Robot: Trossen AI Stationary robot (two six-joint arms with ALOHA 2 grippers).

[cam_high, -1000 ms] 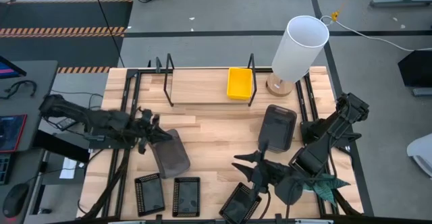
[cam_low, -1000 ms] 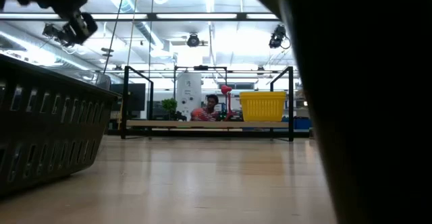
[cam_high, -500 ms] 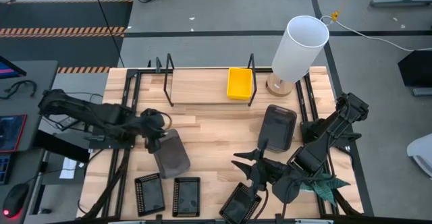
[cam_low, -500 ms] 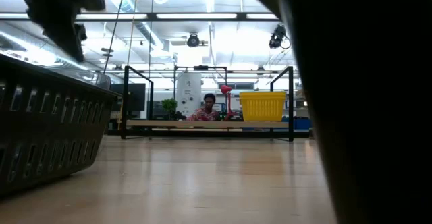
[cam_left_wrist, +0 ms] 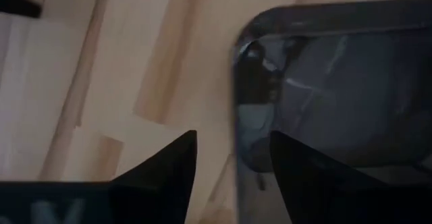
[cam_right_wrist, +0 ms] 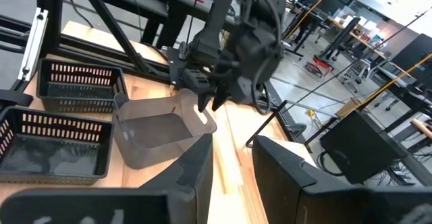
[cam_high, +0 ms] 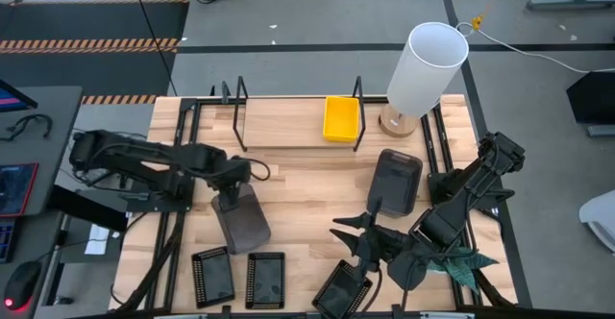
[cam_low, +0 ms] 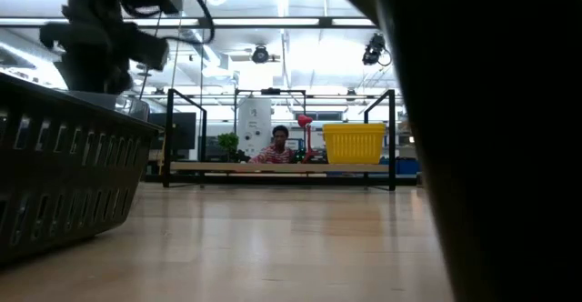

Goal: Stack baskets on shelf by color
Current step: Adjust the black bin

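Above the grey basket (cam_high: 242,220), the left gripper (cam_high: 233,186) has its fingers apart (one at each side of the rim).

Low view: right half blocked by dark blurred mass; mesh basket (cam_low: 64,170) cut off at left edge. Grey basket (cam_left_wrist: 337,82) blurred, cropped.

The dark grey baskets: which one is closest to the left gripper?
The dark grey basket on the table's left half, directly under the left gripper. The other grey basket lies far to the right.
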